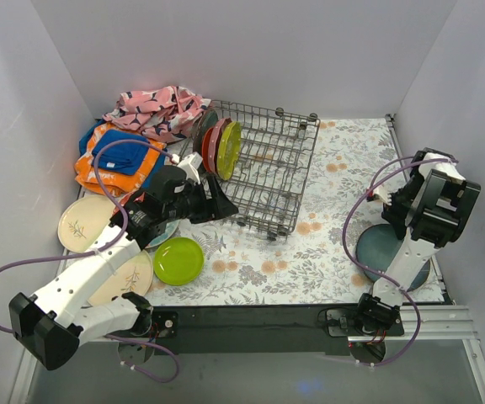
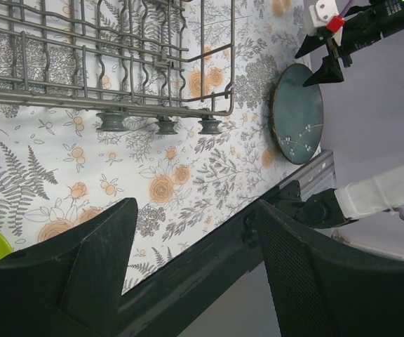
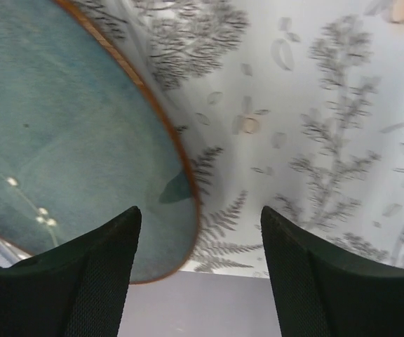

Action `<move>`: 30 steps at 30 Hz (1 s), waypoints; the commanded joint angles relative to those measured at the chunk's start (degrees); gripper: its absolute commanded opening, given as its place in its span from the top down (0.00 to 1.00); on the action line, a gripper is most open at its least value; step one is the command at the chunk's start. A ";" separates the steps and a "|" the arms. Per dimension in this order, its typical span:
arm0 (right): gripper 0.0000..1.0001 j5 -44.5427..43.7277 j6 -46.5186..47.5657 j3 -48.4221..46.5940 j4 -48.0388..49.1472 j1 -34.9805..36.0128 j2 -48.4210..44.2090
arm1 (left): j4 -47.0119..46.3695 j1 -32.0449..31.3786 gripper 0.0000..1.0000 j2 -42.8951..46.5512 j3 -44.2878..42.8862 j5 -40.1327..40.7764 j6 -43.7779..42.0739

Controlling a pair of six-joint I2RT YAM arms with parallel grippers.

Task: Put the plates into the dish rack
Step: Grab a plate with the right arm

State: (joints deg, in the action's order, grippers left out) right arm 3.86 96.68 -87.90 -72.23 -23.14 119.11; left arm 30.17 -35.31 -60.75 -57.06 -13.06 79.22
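The dish rack (image 1: 268,168) sits far-centre on the flowered surface (image 1: 310,252), with several plates (image 1: 222,148) upright at its far-left end. Heaped cloths (image 1: 133,135) crowd its left side. The left fingers (image 2: 90,267), spread and empty, hang beside the rack's near-left corner. A lime green plate (image 1: 178,260) lies just nearer, and cream plates (image 1: 81,222) are partly hidden under that arm. The right fingers (image 3: 83,281), also spread, hover over the rim of a blue-grey plate (image 1: 370,248) by the right wall. Open surface lies between.

Floral table (image 1: 327,244), dish rack (image 1: 268,168), lime plate (image 1: 178,260), blue-grey plate (image 1: 377,248), apparently crumpled cloths (image 1: 154,109)
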 commanded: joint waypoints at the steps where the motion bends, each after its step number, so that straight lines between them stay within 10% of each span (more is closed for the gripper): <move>1: 0.29 0.27 1.67 5.97 -3.18 -0.16 0.16 | -2.31 0.24 0.34 1.07 0.63 -2.67 0.41; 12: 0.51 7.12 -3.43 6.25 -3.18 -0.16 3.58 | -6.09 0.24 0.34 1.16 3.35 -5.92 2.07; 20: 0.99 14.06 -4.84 5.19 -3.18 -0.16 4.38 | -9.87 0.24 0.34 2.74 7.48 -8.91 4.27; 30: 0.99 27.24 -6.24 6.77 -3.27 0.81 -0.89 | -16.28 0.24 0.34 2.92 12.06 -13.57 6.47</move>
State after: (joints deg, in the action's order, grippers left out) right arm 17.80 90.06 -82.41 -84.38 -23.18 121.10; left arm 17.67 -35.31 -59.00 -46.06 -23.57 84.73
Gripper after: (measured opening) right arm 0.069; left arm 0.665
